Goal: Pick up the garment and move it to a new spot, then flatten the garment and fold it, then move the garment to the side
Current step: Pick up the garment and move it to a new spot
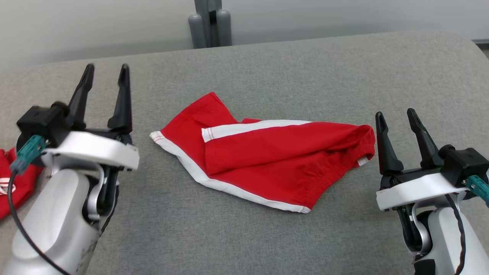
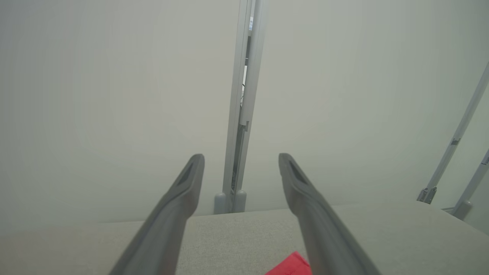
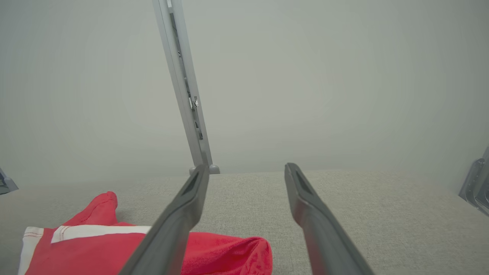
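Two dark, long-fingered grippers are held above the grey woven fabric surface (image 1: pixel 267 57), one on each side of the red cloth shorts with white trim (image 1: pixel 275 156), and neither is touching anything. The left gripper (image 1: pixel 107 68) is seen with its jaws apart and nothing between them, near the white-edged hem at the left but clear of it. The right gripper (image 1: pixel 394 113) is likewise spread and empty, just beside the bunched right end of the shorts. The shorts lie in the middle of the surface, rumpled, with one leg turned over the body so that a white band crosses the top. From this it is judged that the placing at a new spot is done and that the flattening is the step in hand. For the next move, both grippers would have to be lowered onto opposite edges, closed on single layers of cloth, and drawn apart so that the turned-over leg is opened out. A second red garment (image 1: pixel 15 183), partly hidden under the left arm, is best left alone.
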Robot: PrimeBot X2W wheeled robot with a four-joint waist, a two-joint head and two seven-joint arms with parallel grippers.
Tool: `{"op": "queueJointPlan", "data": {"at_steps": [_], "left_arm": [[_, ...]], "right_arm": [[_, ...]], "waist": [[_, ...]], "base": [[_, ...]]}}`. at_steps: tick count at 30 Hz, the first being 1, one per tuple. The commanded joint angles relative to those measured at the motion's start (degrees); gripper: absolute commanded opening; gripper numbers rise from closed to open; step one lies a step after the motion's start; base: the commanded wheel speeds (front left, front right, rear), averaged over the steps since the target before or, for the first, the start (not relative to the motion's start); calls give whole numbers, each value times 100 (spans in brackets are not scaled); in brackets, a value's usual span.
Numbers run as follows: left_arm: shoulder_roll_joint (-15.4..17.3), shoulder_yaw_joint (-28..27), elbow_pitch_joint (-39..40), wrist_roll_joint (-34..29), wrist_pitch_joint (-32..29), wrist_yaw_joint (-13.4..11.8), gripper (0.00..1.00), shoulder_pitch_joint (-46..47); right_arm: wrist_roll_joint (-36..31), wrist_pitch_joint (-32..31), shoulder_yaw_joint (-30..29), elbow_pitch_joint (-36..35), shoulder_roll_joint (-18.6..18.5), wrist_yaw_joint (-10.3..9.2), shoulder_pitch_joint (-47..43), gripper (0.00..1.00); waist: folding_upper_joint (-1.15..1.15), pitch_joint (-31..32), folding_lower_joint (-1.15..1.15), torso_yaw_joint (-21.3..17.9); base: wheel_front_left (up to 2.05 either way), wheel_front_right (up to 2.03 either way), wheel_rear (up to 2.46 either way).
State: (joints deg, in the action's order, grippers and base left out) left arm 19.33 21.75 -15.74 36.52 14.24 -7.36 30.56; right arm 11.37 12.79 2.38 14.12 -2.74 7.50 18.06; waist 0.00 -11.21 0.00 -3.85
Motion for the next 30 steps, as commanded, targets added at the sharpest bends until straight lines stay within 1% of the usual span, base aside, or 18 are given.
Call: {"op": "queueJointPlan", "data": {"at_steps": [1, 4, 7, 10, 16, 17, 21, 24, 30], "left_arm": [[84, -79, 95, -48, 47, -70, 100, -182], [186, -279, 370, -68, 75, -134, 100, -590], [244, -445, 630, -109, 91, -93, 100, -942], [186, -719, 967, -225, 95, -99, 100, -1287], [-17, -1219, 1532, -680, 92, -158, 100, -2118], [-17, -1219, 1532, -680, 92, -158, 100, -2118], [-51, -1344, 1677, -1010, 92, -253, 100, -2573], [-21, -1255, 1664, -1155, 84, -292, 100, -2813], [59, -1090, 1814, -1248, -307, -437, 100, -3137]], "right_arm": [[-22, -37, -14, -49, -34, -2, -80, 100], [-1, -77, 3, -151, -33, -2, -175, 100], [17, -109, -4, -214, -32, -2, -286, 100], [59, -147, 38, -267, -32, -2, -405, 100], [107, -167, 109, -330, -32, -2, -634, 100], [107, -167, 109, -330, -32, -2, -634, 100], [119, -195, 128, -392, -32, -2, -795, 100], [96, -214, 121, -448, -32, -2, -909, 100], [65, -298, 50, -599, -32, -2, -1154, 100]], "waist": [[0, 98, 0, 87], [0, 197, 0, 158], [0, 306, 0, 214], [0, 412, 0, 247], [0, 608, 0, 228], [0, 608, 0, 228], [0, 720, 0, 218], [0, 801, 0, 223], [0, 942, 0, 212]], "base": [[0, 0, 0], [0, 0, 0], [0, 0, 0], [0, 0, 0], [0, 0, 0], [0, 0, 0], [0, 0, 0], [0, 0, 0], [0, 0, 0]]}}
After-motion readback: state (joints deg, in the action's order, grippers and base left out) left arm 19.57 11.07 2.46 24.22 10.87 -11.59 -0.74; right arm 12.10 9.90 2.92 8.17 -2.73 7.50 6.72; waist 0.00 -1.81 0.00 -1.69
